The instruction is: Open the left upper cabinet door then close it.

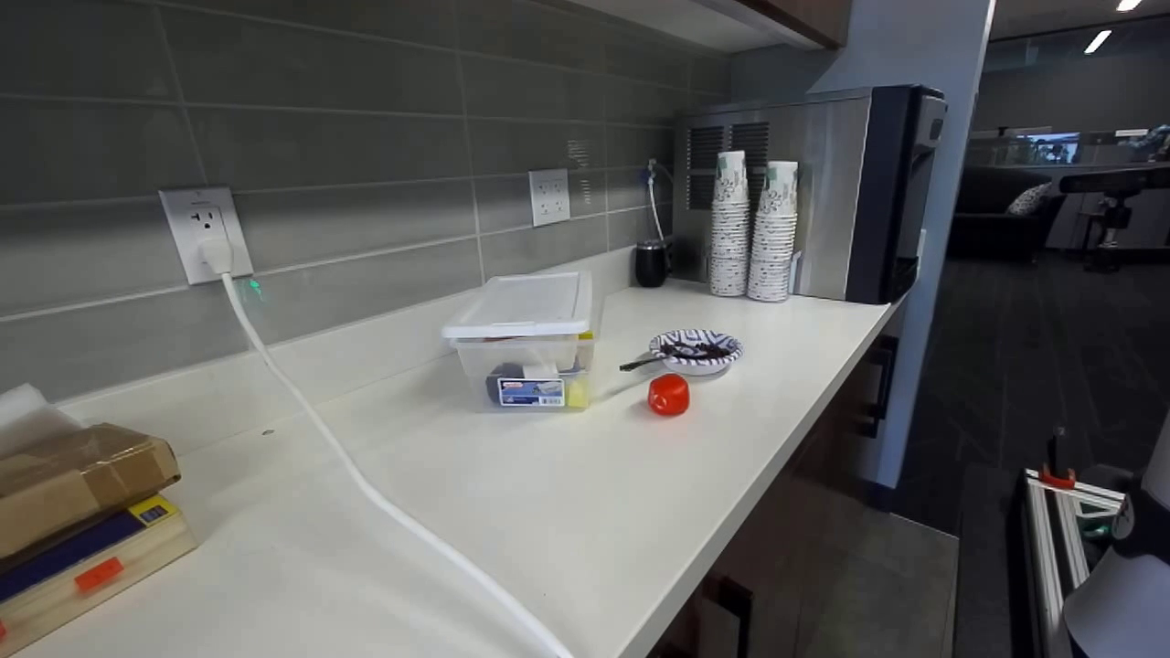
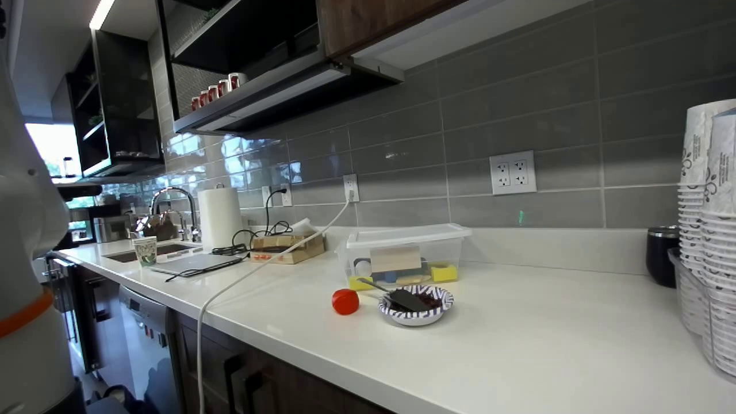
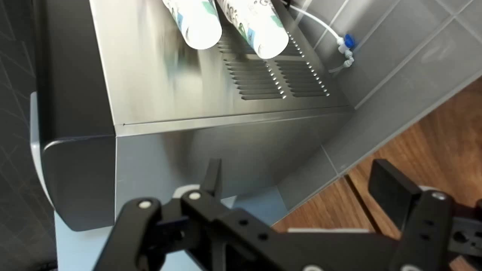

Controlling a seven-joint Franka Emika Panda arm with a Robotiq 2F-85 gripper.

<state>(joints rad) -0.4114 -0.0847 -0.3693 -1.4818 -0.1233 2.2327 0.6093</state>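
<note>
The upper cabinet shows as brown wood in the wrist view (image 3: 444,135), which stands roughly upside down. A thin dark gap splits the wood into two panels that look flush and shut. The panel on the picture's right appears to be the left door. Only the cabinet's lower wood edge and pale underside show in both exterior views (image 1: 809,14) (image 2: 385,20). No door handle can be made out. My gripper (image 3: 301,180) is open with nothing between its fingers. The wood lies behind the jaws; its distance is unclear. The gripper is out of both exterior views.
A steel ice machine (image 3: 169,86) and cup stacks (image 1: 772,228) stand on the counter (image 1: 512,512). A lidded plastic bin (image 1: 521,366), a bowl (image 2: 414,313) and a red object (image 2: 345,301) are there too. A white cord (image 1: 366,484) crosses the counter. Open shelving (image 2: 259,86) adjoins the cabinet.
</note>
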